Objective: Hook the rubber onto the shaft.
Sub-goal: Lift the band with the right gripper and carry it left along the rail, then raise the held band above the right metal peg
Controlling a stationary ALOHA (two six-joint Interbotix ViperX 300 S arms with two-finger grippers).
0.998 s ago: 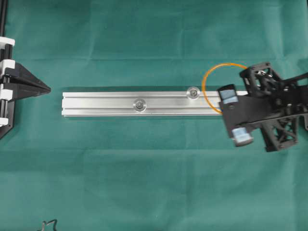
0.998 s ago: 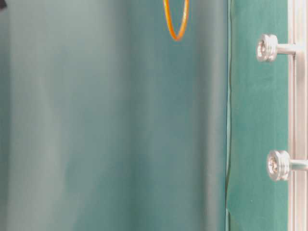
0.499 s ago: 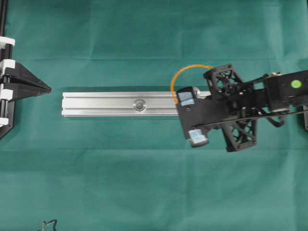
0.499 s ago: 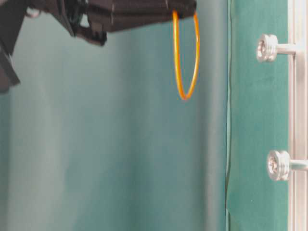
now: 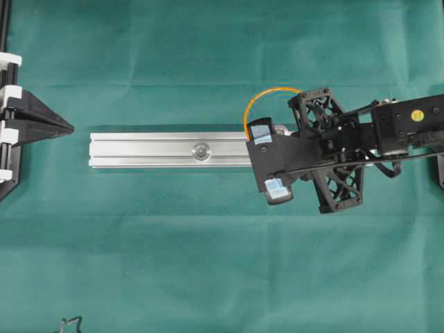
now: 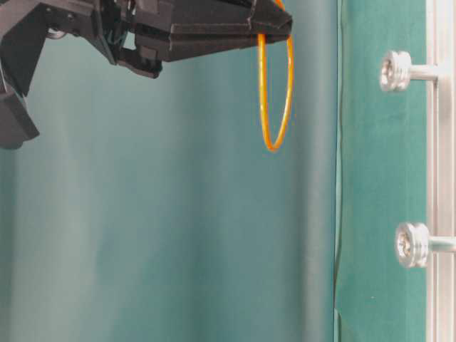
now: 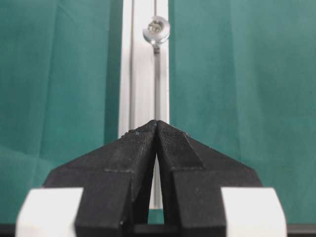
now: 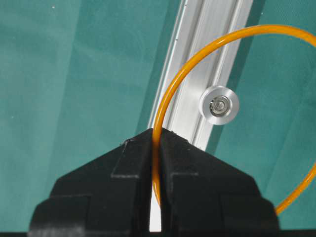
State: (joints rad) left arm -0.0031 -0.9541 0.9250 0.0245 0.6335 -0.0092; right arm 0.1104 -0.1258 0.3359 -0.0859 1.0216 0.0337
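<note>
Overhead: While the right gripper (image 5: 258,132) pinches the rubber (image 5: 267,95) above the rail (image 5: 159,150), the loop arcs over the rail's far edge on the green bench (image 5: 208,263); one shaft (image 5: 201,150) stands clear.
Table-level: the rubber (image 6: 275,92) hangs from shut jaws, apart from both shafts (image 6: 396,70).
Left wrist: the left gripper (image 7: 157,123) has its jaws pressed together, empty, over the rail.
Right wrist: jaws clamped on the rubber (image 8: 170,94), whose loop frames a shaft (image 8: 219,105).
</note>
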